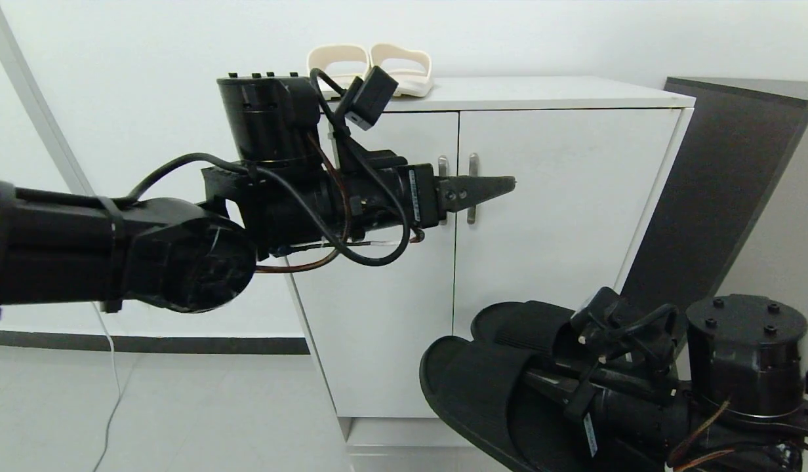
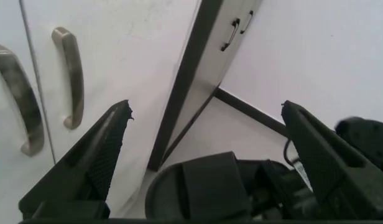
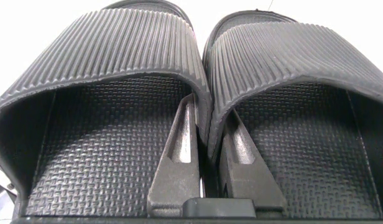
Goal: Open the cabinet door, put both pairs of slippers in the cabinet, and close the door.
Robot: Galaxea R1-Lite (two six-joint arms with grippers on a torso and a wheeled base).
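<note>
A plain white wall (image 1: 148,52) and a pale floor (image 1: 181,406) lie behind everything, and a white cabinet (image 1: 561,262) stands against the wall with both of its doors shut. At the left end of the cabinet top, towards the back edge, a cream pair of slippers (image 1: 371,65) sits side by side.

Below them, at the seam where the two doors meet, are two upright metal handles (image 1: 472,187). The left gripper (image 1: 502,187) is held level in front of them at handle height. Its fingers (image 2: 104,149) are spread wide, and neither handle lies between them; the handles sit just off to one side.

Lower and further right, in front of the right door near the cabinet's bottom edge, the right gripper (image 3: 209,124) holds a black pair of slippers (image 1: 483,387) off the floor. Its fingers are pinched together on the two inner walls where the slippers touch, one finger inside each slipper.

Past the cabinet's right edge stands a dark grey unit (image 1: 719,196).
</note>
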